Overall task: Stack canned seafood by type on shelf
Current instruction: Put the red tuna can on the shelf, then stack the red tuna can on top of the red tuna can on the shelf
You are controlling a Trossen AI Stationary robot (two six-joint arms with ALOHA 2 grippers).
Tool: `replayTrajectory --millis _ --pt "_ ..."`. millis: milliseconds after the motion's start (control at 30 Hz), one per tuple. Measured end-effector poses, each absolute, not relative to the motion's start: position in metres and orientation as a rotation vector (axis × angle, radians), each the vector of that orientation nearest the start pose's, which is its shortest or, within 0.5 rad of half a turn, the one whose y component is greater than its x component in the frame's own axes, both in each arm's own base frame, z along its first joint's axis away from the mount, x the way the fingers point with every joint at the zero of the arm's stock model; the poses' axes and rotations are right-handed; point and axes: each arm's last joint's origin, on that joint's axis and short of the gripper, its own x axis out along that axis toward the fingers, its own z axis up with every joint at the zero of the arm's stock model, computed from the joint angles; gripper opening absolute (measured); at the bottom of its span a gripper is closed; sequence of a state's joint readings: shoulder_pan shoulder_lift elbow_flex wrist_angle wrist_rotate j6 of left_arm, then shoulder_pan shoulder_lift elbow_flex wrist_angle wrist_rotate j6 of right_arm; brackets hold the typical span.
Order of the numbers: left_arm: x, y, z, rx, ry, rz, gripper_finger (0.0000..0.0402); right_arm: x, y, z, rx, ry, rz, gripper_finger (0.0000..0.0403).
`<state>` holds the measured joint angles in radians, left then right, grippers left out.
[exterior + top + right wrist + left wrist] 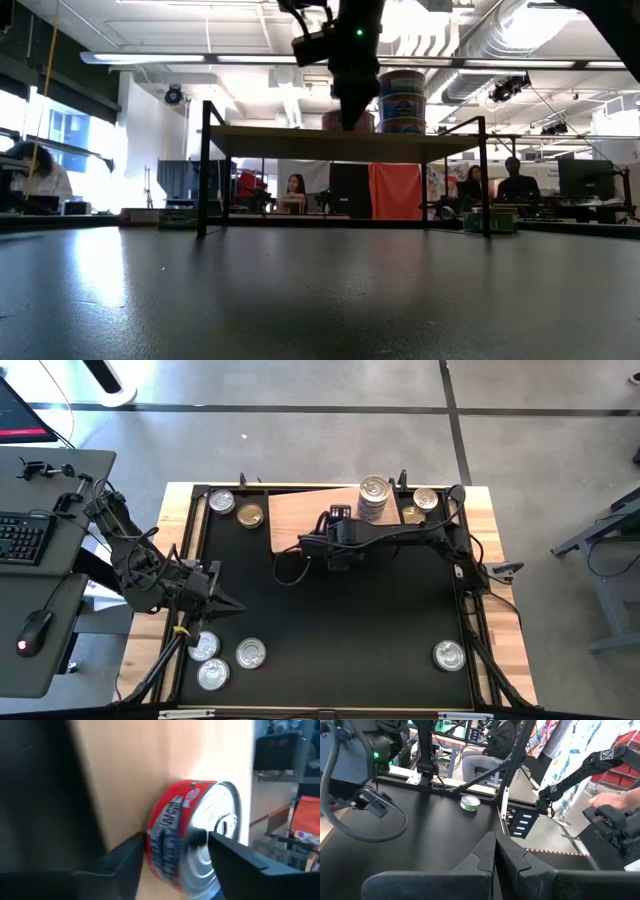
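The shelf is a light-brown board on thin black legs at the mat's far edge. A stack of bluish-labelled cans stands on it. My right gripper is over the shelf's near part, left of the stack, shut on a red-labelled can with a silver lid. My left gripper hovers shut over the mat's left side. Loose cans lie flat: two left of the shelf, two right of it, three at the near left and one at the near right. My right gripper pinches the red can between its two fingers, pointing down from above the shelf. One finger is at the labelled wall near the can's bottom, the other on the silver lid. Whether the can rests on the board I cannot tell.
The black mat is bordered by a black frame and the wooden table top. A desk with a keyboard and mouse stands to the left. People sit in the room beyond, and a person's hand shows off the table's near side.
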<state>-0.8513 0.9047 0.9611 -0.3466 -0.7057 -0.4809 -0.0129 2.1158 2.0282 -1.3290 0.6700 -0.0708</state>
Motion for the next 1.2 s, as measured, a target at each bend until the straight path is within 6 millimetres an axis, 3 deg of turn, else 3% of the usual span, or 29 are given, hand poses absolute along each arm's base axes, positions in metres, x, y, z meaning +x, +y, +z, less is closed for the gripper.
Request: replayTrajectory --millis 167,300,567,967,1200 --pt "0.135 -0.126 0.359 -0.279 0.234 -0.085 0.0 0.42 -0.024 0.279 -0.554 1.388 -0.529 0.0294" --pt "0.135 -0.126 0.359 -0.261 0.231 -0.08 0.0 0.418 -0.025 0.282 -0.559 1.398 -0.528 0.0325" --pt "0.136 -0.126 0.359 -0.209 0.227 -0.082 0.0 0.419 -0.03 0.296 -0.575 1.363 -0.557 0.033" --pt "0.135 -0.125 0.359 -0.211 0.233 -0.08 0.0 0.418 -0.054 0.297 -0.496 1.341 -0.668 0.033" --pt "0.135 -0.126 0.359 -0.244 0.245 -0.129 0.0 0.414 -0.018 0.31 -0.496 1.295 -0.516 0.033"
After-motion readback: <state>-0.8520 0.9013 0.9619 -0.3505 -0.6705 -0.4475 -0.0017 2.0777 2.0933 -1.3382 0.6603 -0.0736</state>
